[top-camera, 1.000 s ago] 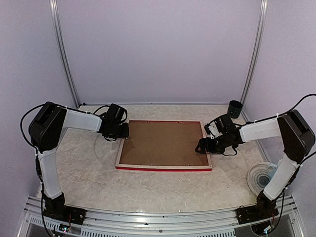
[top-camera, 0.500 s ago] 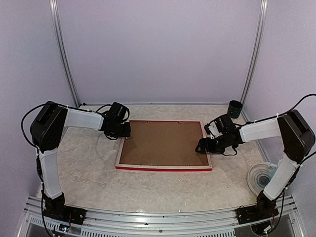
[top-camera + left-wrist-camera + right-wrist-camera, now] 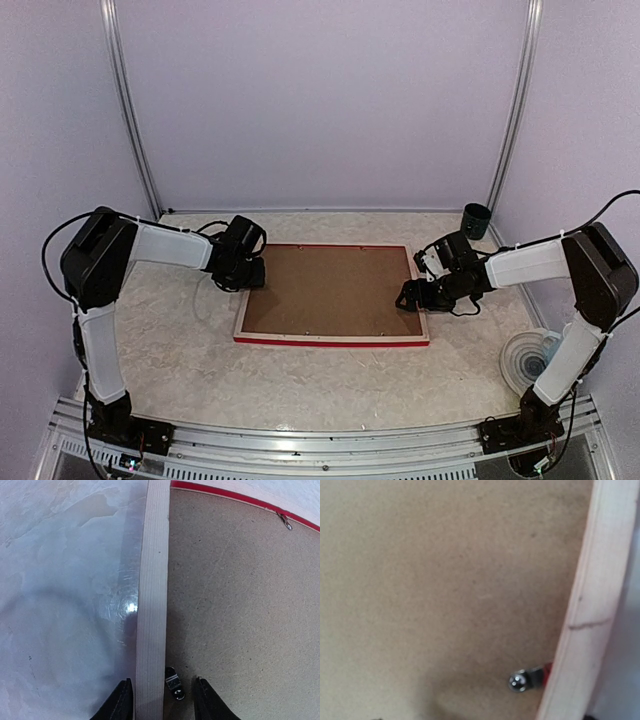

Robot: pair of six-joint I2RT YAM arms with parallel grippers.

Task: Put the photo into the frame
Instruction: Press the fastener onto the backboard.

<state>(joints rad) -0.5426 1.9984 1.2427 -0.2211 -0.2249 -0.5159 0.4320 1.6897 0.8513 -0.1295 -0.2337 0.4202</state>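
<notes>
Frame (image 3: 330, 341) is laid face down on the table (image 3: 180, 350), backing panel (image 3: 330, 290) seated inside; the photo is unseen, presumably beneath. Its left rail is straddled by the parted, unclenched left gripper (image 3: 162, 696) beside a metal clip (image 3: 172, 682), likely for turning. The right gripper (image 3: 412, 297) is held wide, empty, by a second clip (image 3: 522, 680).

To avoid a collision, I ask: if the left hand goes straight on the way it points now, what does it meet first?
Probably the frame: its pale rail lies between the fingers of the left hand, beside a small metal clip. Depth is unclear.
</notes>
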